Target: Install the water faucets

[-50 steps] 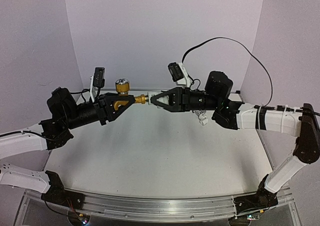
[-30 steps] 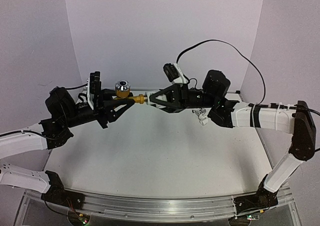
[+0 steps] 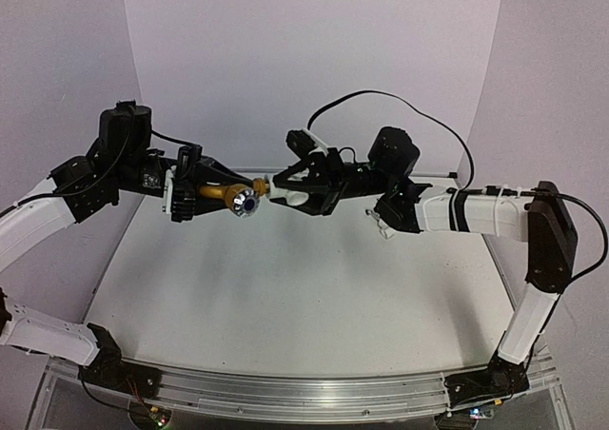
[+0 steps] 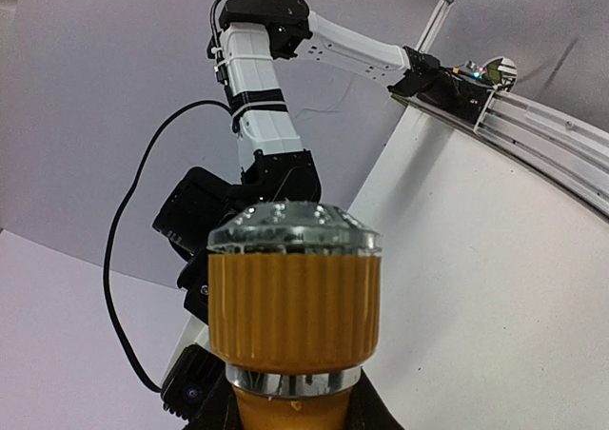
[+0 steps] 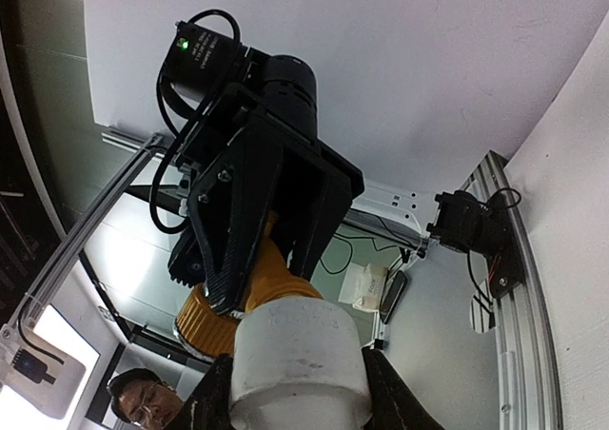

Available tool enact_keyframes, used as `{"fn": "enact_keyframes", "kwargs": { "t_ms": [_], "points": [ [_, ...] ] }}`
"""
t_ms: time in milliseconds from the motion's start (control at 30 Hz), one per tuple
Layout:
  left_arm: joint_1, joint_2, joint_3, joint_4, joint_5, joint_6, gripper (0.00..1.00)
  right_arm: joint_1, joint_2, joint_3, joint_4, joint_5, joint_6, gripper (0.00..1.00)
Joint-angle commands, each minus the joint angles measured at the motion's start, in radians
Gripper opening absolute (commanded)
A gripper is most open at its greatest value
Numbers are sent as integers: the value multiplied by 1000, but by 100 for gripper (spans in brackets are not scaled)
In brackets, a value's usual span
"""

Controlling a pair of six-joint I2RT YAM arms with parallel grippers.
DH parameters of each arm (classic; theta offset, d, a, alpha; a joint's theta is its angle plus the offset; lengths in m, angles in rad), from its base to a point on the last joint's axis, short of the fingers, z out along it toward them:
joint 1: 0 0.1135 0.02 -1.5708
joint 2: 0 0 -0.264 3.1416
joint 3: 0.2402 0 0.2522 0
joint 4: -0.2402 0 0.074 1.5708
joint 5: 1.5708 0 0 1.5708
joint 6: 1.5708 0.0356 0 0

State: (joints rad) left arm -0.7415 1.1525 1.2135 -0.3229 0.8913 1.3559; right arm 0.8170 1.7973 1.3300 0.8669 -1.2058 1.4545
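The brass-gold faucet hangs in the air between both arms, above the far part of the table. My left gripper is shut on its body. Its ribbed gold knob with a silver cap fills the left wrist view, and the left gripper shows only at the bottom edge. My right gripper is shut on a white pipe fitting that sits against the faucet's threaded end. The right fingers flank the fitting.
A small white piece lies on the white table under the right forearm. White walls close the back and both sides. An aluminium rail runs along the near edge.
My left wrist has rolled and its elbow has risen; the knob that pointed up now points forward towards the camera. My right gripper and the joined parts have shifted a little left.
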Motion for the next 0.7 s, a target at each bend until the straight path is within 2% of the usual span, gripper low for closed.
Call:
{"fn": "enact_keyframes", "kwargs": {
  "t_ms": [0,100,233,367,467,533,567,667],
  "points": [
    [-13,1,-104,40,113,-90,0,48,-32,42,84,42,17,0],
    [-8,-39,-196,315,22,-382,0,2,-81,-39,88,71,-12,0],
    [-5,-49,-279,648,-260,-882,0,-71,-153,-172,95,102,-103,0],
    [-2,-37,-322,798,-452,-1294,0,-108,-199,-227,97,103,-228,0],
    [-2,-34,-356,877,-646,-1706,0,-116,-241,-247,85,90,-375,0],
    [0,-42,-368,878,-730,-1991,0,-117,-292,-262,-41,101,-598,0],
    [1,-38,-370,877,-739,-2126,0,-117,-329,-267,-158,119,-739,0],
    [11,-6,-345,873,-663,-2506,0,-106,-408,-269,-385,227,-1172,0]
  ]
}}
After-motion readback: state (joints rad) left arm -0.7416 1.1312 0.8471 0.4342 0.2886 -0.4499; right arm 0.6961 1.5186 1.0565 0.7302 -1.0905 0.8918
